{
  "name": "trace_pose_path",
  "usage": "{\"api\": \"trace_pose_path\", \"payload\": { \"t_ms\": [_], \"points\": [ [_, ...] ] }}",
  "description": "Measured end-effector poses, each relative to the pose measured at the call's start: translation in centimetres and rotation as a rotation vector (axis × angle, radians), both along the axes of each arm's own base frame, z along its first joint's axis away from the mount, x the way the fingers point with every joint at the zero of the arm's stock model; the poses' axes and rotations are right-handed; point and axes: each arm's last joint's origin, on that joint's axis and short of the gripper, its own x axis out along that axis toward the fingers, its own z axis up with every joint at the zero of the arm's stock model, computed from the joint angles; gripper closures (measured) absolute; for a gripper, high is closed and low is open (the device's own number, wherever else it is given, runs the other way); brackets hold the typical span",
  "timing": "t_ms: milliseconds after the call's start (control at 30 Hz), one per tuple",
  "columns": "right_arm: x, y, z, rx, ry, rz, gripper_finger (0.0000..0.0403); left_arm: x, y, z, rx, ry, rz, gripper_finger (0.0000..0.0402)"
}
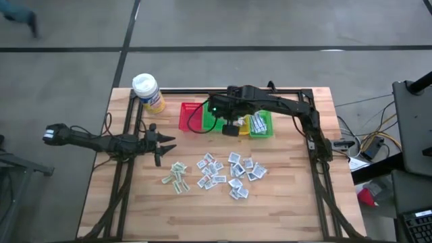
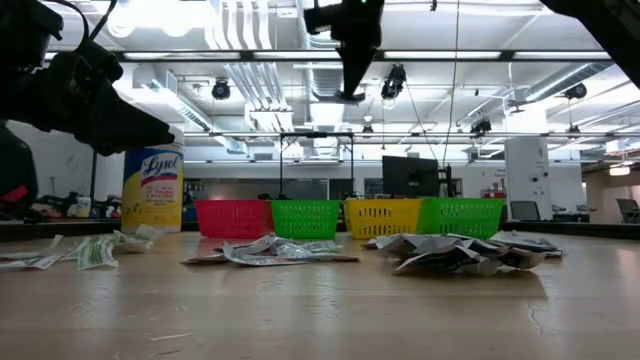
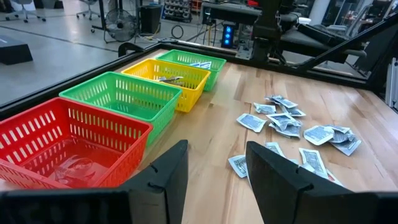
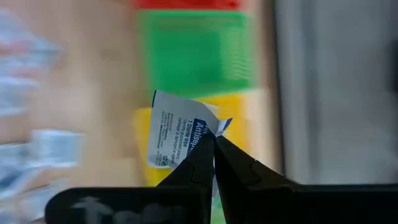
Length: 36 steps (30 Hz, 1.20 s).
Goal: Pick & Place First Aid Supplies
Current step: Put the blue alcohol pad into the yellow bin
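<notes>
Small white paper packets lie flat on the table in loose piles (image 1: 210,170), (image 1: 243,172), (image 1: 177,177), also in the left wrist view (image 3: 283,121). My right gripper (image 4: 213,142) is shut on one white packet with blue print (image 4: 177,134) and hangs high over the row of baskets, above the yellow basket (image 1: 241,125); the high view shows it there (image 1: 233,127). My left gripper (image 1: 164,142) waits open above the table's left part, near the piles (image 3: 214,168). A few packets lie in the yellow basket (image 3: 169,78) and the far green basket (image 3: 198,63). My right gripper pinches the packet by one corner (image 4: 210,129) between the free ends of its two fingers. The fingers come from above. The packet is lifted clear of the table and baskets and spreads out flat from the fingertips, slightly creased.
Four baskets stand in a row near the far edge: red (image 1: 191,116), green (image 1: 210,119), yellow, green (image 1: 262,125). A yellow bottle with a white cap (image 1: 148,92) stands at the far left corner. Bare wood lies in front of the piles (image 1: 216,216).
</notes>
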Motion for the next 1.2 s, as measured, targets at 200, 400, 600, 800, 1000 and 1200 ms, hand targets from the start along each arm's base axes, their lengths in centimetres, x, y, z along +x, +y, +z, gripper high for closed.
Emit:
{"api": "trace_pose_path", "payload": {
  "t_ms": [200, 400, 600, 800, 1000, 1200],
  "points": [
    [-0.4, -2.0, -0.9, -0.171, 0.068, -0.089, 0.0394, 0.0, 0.0, 0.0, 0.0, 0.0, 0.0, 0.0243],
    [-0.9, -4.1, -3.3, -0.162, 0.162, -0.134, 0.0394, 0.0, 0.0, 0.0, 0.0, 0.0, 0.0, 0.0243],
    [-1.4, -6.0, -6.8, -0.136, 0.252, -0.168, 0.0394, 0.0, 0.0, 0.0, 0.0, 0.0, 0.0, 0.0243],
    [-1.8, -7.1, -10.3, 0.028, 0.265, -0.149, 0.0394, 0.0, 0.0, 0.0, 0.0, 0.0, 0.0, 0.0243],
    [-1.7, -7.8, -12.5, 0.118, 0.209, -0.111, 0.0394, 0.0, 0.0, 0.0, 0.0, 0.0, 0.0, 0.0243],
    [-1.7, -8.2, -13.5, 0.162, 0.185, -0.068, 0.0394, 0.0, 0.0, 0.0, 0.0, 0.0, 0.0, 0.0243]
  ]
}}
